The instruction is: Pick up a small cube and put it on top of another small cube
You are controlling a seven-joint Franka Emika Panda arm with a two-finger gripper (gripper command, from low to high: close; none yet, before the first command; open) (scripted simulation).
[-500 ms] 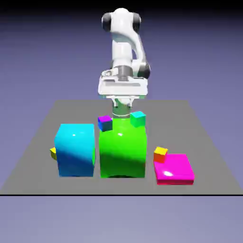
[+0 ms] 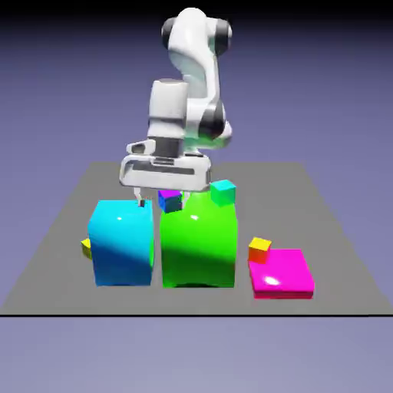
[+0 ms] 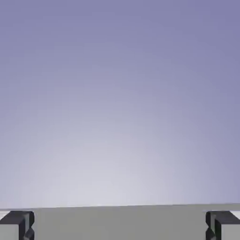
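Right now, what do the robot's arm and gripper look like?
The Franka Panda arm is glossy white with rounded segments and dark grey joint caps. Its two-finger gripper has a wide white hand body and small blocky fingertips in dark and light grey.

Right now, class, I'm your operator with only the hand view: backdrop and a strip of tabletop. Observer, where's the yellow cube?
Observer: The yellow cube peeks out past the cyan block, at the exterior view's left, partly hidden by it.
Operator: And the orange cube?
Observer: The orange cube is at a corner of the magenta slab, at the exterior view's right.
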